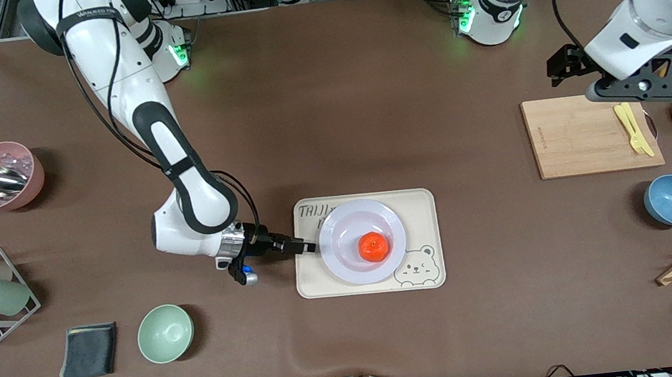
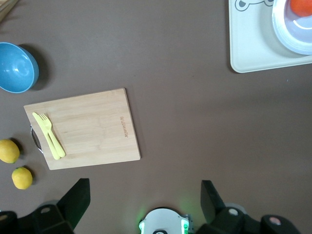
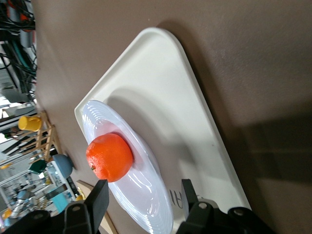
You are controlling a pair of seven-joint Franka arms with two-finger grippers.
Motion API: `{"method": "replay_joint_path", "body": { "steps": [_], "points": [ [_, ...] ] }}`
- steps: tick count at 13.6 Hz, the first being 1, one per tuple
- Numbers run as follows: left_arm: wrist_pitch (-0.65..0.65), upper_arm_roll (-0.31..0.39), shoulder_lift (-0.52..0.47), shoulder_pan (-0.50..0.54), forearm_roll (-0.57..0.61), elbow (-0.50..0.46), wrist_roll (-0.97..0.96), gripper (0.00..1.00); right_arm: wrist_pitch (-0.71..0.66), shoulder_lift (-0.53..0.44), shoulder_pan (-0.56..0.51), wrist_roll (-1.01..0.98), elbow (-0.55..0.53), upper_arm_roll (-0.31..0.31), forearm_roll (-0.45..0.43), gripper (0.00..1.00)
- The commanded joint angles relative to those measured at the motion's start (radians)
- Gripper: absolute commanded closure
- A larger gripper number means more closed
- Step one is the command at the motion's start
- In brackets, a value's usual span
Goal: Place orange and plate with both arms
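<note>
Observed: the orange rests inside the plate, slightly toward the plate's 4 o'clock in the front view. The plate sits flat on the cream bear tray, which lies mid-bench.

Right end effector: low, level with the tray, at the plate's 9 o'clock edge. The right wrist view shows its fingers spread, one to each side of the plate rim, not pressed onto it. State: released, nothing held. From this end effector the plate lies straight ahead along the approach line, toward 3 o'clock in the front view, and the orange sits further along that same line.

Left end effector: raised behind the wooden cutting board at the left arm's end of the bench, behind the yellow fork. Fingers apart and empty; this arm waits.

Assessment: both task items appear placed on the tray. The right arm is by far the nearer to them. Any withdrawal should run straight back toward 9 o'clock, since a sideways or lifting motion could catch the rim and tip the plate or roll the orange.
</note>
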Motion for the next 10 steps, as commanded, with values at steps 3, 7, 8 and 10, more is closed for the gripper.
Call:
{"method": "replay_joint_path", "body": {
  "steps": [3,7,8,10],
  "points": [
    [0.001,0.0,-0.001,0.014,-0.002,0.005,-0.007,0.0,-0.197,-0.018,-0.112,0.127,0.071,-0.001,-0.213,0.25],
    [-0.011,-0.004,-0.012,0.011,-0.002,0.003,0.03,0.0,-0.433,-0.02,-0.255,0.127,0.163,-0.001,-0.364,0.2],
    [-0.021,-0.004,-0.015,0.011,-0.002,0.003,0.035,0.0,-0.493,-0.02,-0.282,0.127,0.187,-0.005,-0.407,0.2],
    [-0.027,-0.004,-0.016,0.008,-0.002,0.005,0.033,0.0,-0.582,-0.018,-0.333,0.127,0.235,-0.006,-0.462,0.18]
  ]
}}
